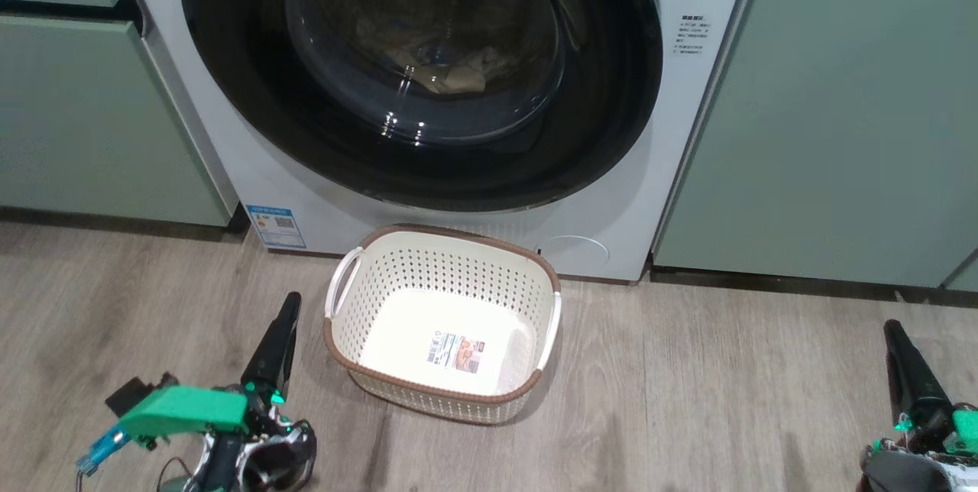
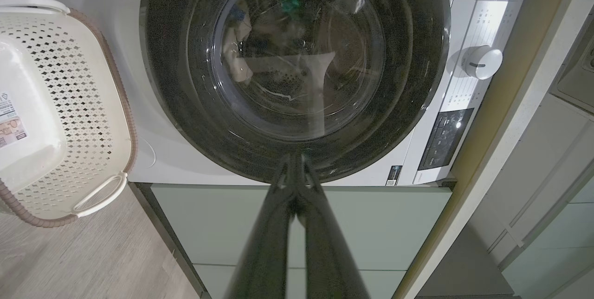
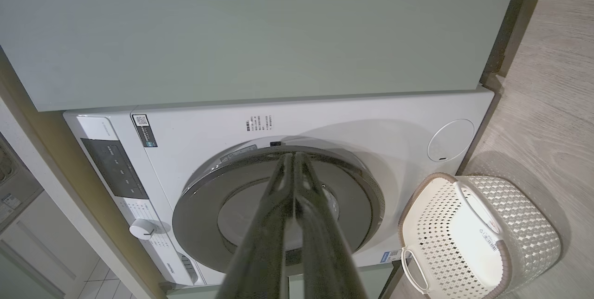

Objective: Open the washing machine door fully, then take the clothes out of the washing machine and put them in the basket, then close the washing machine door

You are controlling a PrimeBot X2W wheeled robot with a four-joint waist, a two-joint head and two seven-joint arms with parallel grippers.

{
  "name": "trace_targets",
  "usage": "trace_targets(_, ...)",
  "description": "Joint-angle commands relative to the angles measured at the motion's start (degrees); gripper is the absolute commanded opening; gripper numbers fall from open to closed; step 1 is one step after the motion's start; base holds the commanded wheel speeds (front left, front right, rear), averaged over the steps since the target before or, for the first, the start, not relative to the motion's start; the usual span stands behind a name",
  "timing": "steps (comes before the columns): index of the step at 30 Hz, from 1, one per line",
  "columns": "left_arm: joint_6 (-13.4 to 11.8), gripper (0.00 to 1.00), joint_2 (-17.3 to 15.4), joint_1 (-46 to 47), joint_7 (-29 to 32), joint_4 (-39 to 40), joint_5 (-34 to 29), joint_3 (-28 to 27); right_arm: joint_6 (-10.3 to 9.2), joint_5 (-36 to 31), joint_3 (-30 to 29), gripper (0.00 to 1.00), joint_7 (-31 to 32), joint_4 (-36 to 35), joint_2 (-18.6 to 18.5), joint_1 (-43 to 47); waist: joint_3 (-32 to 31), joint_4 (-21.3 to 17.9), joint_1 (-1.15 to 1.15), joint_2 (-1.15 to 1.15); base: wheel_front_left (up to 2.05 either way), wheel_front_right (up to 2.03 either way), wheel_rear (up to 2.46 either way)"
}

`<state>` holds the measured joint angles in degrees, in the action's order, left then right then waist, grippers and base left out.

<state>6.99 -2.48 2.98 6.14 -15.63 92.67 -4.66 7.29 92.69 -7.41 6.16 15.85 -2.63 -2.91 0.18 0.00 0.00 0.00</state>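
Observation:
The washing machine [image 1: 688,133] is white, and the washing machine door [image 1: 229,56] lies shut against its front, black rim around a glass bowl. Through the glass I make out pale clothes [image 1: 458,68] inside the drum, also seen dimly as clothes [image 2: 234,53] in the left wrist view. The cream basket [image 1: 458,236] stands on the floor right before the machine, with nothing but a label on its floor. My left gripper [image 1: 292,299] is shut and empty, low on the basket's left. My right gripper [image 1: 890,328] is shut and empty, far right. Each wrist view faces the door [image 2: 176,81] [image 3: 199,211] past closed fingers.
Pale green cabinets [image 1: 76,110] [image 1: 840,95] flank the machine on both sides. A wood-look floor [image 1: 688,385] spreads in front. A white knob [image 2: 482,62] and a dark control panel [image 2: 445,136] sit on the machine's top strip. A blue sticker [image 1: 276,226] marks its lower front.

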Motion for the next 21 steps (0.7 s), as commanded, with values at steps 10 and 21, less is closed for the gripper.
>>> trace_targets(10, 0.50, 0.00, -0.40, 3.20, 0.33, 1.60, -0.48, -1.83, 0.20, -0.50, 0.91, 0.00, 0.31, -1.83, -0.25, -3.27, 0.00, 0.00, 0.00, 0.00, 0.00, 0.00, 0.00)
trace_targets(21, -0.10, 1.00, 0.20, -0.95, -0.44, -1.94, -0.17, 0.33, 0.01, -0.23, 0.30, 1.00, -0.42, 2.05, 0.34, 0.93, 0.00, 0.00, 0.00, 0.00, 0.00, 0.00, 0.00)
